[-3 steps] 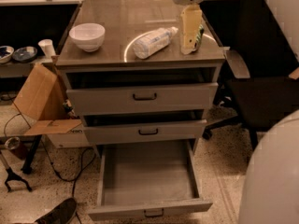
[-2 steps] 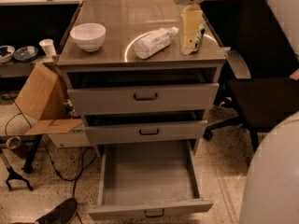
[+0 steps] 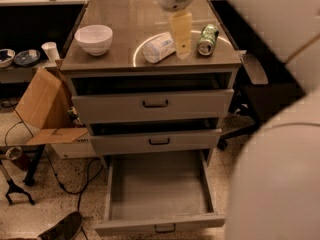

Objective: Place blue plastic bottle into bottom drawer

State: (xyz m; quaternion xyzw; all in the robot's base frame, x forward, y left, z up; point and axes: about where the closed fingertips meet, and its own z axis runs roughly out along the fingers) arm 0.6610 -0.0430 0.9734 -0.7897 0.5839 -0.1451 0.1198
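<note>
So the blue plastic bottle [image 3: 159,47] was lying on its side on the table [image 3: 120,21], about mid-width and closer to the front edge, not in the bottom drawer [image 3: 157,189] yet, which sat pulled well out below. The end effector [image 3: 181,44] hung well above the bottle's right end and the green can [image 3: 207,39] near the right edge. Honestly couldn't tell how far open it was or whether it had hold of anything. My worry: a round bottle on its side would probably roll off toward the front edge if it got nudged instead of pinched, and the can was close enough to get clipped and set rolling. Also the top drawer [image 3: 152,104] and middle drawer [image 3: 157,141] stuck out a bit, so a sloppy descent could snag them. The white bowl [image 3: 93,38] by the left edge looked safely out of it. Writing-wise, nothing readable on the bottle label or the can.
</note>
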